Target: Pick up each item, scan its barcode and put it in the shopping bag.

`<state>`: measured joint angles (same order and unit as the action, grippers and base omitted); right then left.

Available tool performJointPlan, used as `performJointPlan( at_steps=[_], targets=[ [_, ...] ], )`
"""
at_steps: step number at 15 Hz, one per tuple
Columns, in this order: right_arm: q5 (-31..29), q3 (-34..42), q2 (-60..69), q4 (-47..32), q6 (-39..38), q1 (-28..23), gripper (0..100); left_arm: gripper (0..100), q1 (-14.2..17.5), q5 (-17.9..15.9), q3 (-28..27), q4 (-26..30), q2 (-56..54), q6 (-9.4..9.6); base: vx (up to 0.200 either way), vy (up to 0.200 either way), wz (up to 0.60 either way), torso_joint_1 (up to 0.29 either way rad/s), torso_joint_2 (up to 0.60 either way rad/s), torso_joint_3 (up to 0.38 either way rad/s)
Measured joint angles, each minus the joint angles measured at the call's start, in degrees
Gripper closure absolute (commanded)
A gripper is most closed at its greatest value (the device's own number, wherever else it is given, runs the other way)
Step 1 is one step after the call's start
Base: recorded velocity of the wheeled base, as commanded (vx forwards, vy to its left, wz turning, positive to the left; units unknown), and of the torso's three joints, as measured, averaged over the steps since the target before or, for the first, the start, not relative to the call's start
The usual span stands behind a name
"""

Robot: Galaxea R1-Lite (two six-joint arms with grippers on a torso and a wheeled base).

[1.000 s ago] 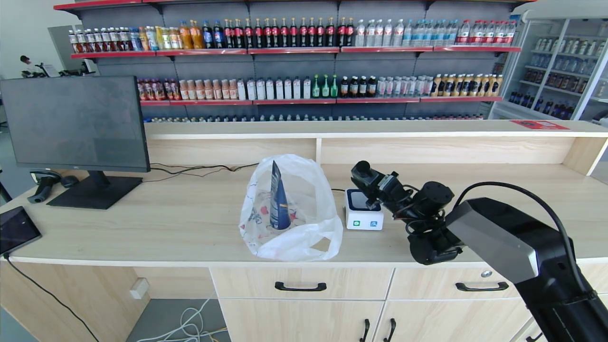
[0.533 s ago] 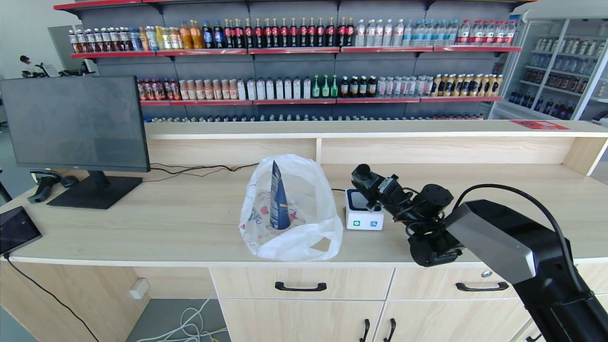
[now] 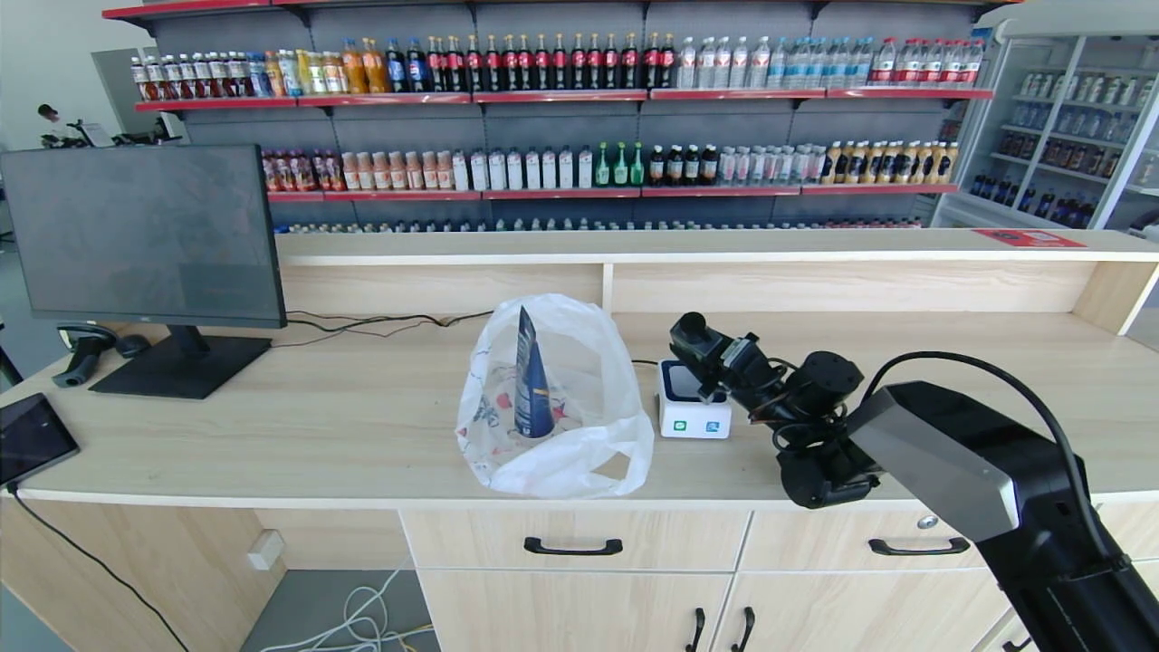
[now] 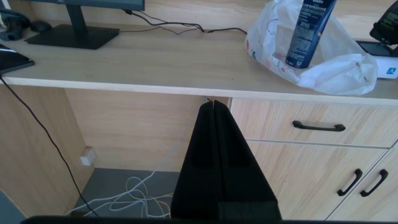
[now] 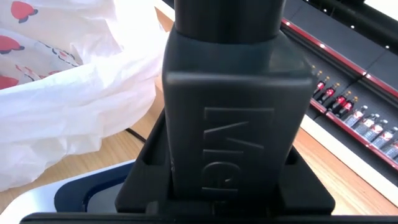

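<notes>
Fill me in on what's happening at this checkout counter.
The right gripper holds a dark item just above the scanner on the counter, beside the shopping bag. A blue pack already stands upright inside the bag. The left gripper hangs shut and empty below the counter's front edge.

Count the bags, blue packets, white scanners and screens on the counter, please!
bag: 1
blue packet, standing in the bag: 1
white scanner: 1
screens: 2, the monitor and the tablet
Total: 5
</notes>
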<state>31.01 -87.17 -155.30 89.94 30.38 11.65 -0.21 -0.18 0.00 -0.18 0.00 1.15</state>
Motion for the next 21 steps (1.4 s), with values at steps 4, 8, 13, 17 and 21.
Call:
performJointPlan(
  at_steps=[4, 8, 13, 17, 21],
  targets=[
    [-0.01, 0.02, 0.0, 0.0, -0.5, 0.17, 100, 100, 0.02, 0.0, 0.0, 0.02, 0.0, -0.02, 0.0, 0.0, 0.0, 0.0, 0.0, 0.0],
    [-0.06, 0.0, 0.06, 0.0, -1.49, 0.66, 100, 100, 0.05, -0.02, 0.0, 0.09, 0.0, -0.09, 0.0, 0.0, 0.0, 0.0, 0.0, 0.0],
    [-0.09, 0.07, 1.41, -0.02, -6.68, 2.76, 100, 100, 0.0, 0.0, 0.0, 0.13, 0.0, -0.06, 0.0, 0.0, 0.0, 0.0, 0.0, 0.0],
    [-0.2, 0.46, 5.18, -0.02, -11.58, 2.95, 100, 100, 0.05, 0.0, 0.0, 0.11, 0.0, -0.17, 0.0, 0.0, 0.0, 0.0, 0.0, 0.0],
    [-2.79, 5.12, 11.96, 0.02, -16.75, 3.64, 100, 100, 0.0, 0.0, 0.0, 0.11, 0.0, -0.17, 0.0, 0.0, 0.0, 0.0, 0.0, 0.0]
  ],
)
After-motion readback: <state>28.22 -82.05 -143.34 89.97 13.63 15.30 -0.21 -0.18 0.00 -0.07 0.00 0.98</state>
